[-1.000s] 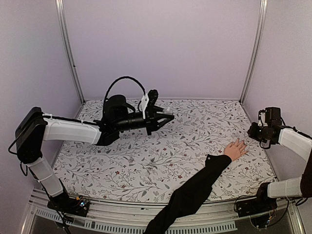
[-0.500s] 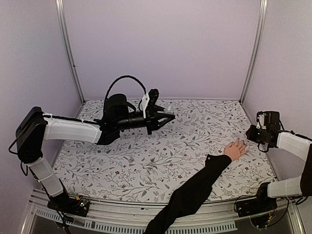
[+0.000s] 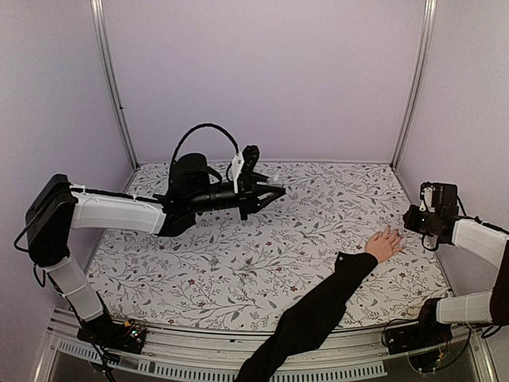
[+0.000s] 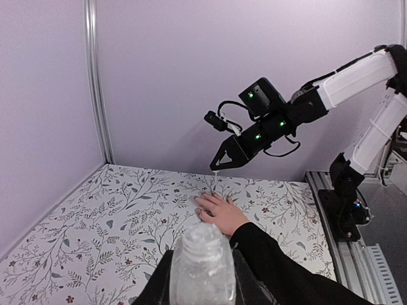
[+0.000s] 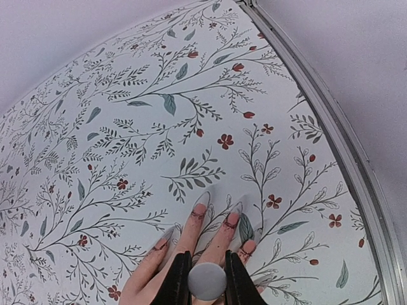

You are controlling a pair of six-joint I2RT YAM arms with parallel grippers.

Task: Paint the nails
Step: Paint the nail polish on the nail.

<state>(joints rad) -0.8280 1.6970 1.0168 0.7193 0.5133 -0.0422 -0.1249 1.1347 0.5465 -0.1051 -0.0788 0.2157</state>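
Since the nails [image 5: 202, 198] are tiny next to any gripper, we'd go slow here. They're on a hand [image 3: 384, 243] lying flat, fingers spread, near the right edge of the flowery cloth [image 3: 238, 263]. Our right gripper [image 4: 218, 164] hovers just above that hand, closed snug on a round-topped brush [image 5: 206, 280]. We'd lower gently onto one nail, drag along it, then lift clean. Our left gripper [image 3: 274, 191] is well apart over the far middle of the table, clamped around the pale bottle [image 4: 202, 264], so hold that steady for redips.
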